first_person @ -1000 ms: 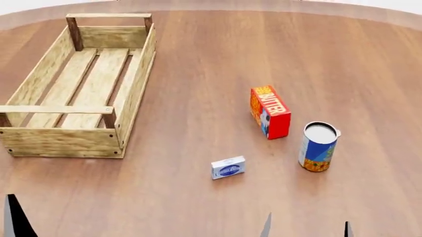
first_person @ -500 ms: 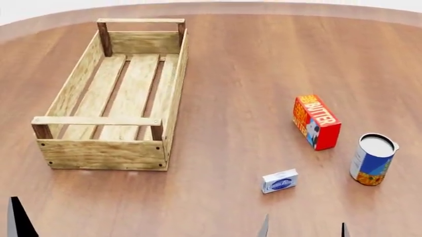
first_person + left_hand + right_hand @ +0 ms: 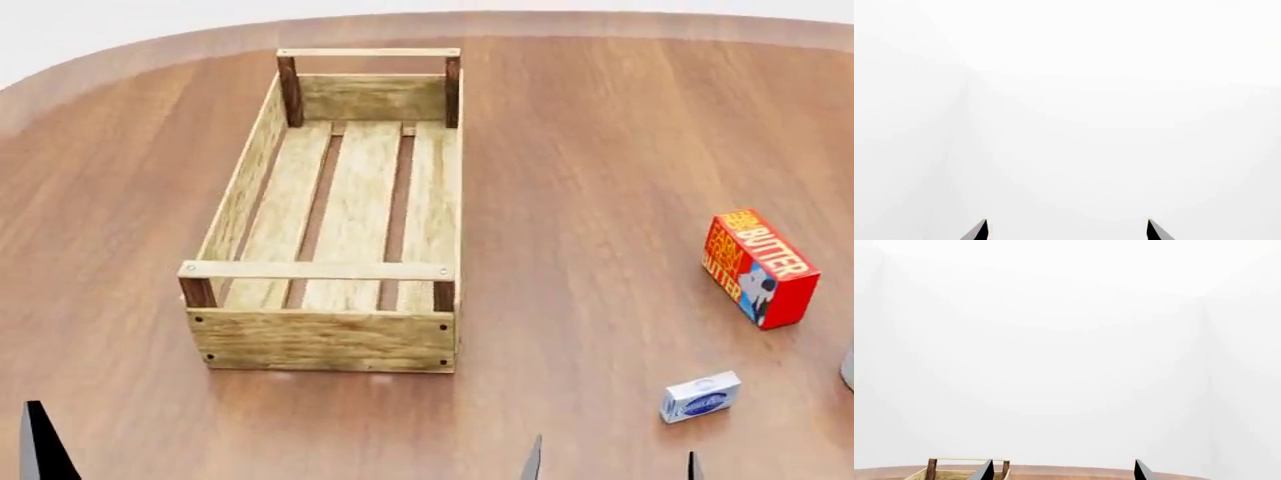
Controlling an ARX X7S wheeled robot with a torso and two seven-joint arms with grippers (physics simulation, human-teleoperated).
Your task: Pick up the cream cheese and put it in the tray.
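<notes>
The cream cheese (image 3: 699, 397) lay flat on the wooden table (image 3: 587, 150) in the lower right of the head view, well apart from the tray (image 3: 324, 338), which sat left of centre with nothing in it and its long sides running up the frame. The little box's long axis ran roughly left to right, tilted slightly upward toward the right. A red butter box (image 3: 758, 266) stood further up the frame, near the right edge.

The right gripper (image 3: 611, 464) showed only as two dark fingertips at the bottom edge, spread apart and holding nothing. The cream cheese lay just above and slightly right of them, so this arm was plainly the nearer one. Of the left gripper (image 3: 1067, 231) the head view caught a single dark tip at the lower left corner, far from the box; its wrist view showed two tips set wide apart against blank white, grasping nothing.

Judging from this, nothing of the task was done yet. The reach would likely fall to the right arm, going forward, a little rightward and down, with the fingers closing across the box's short side.
</notes>
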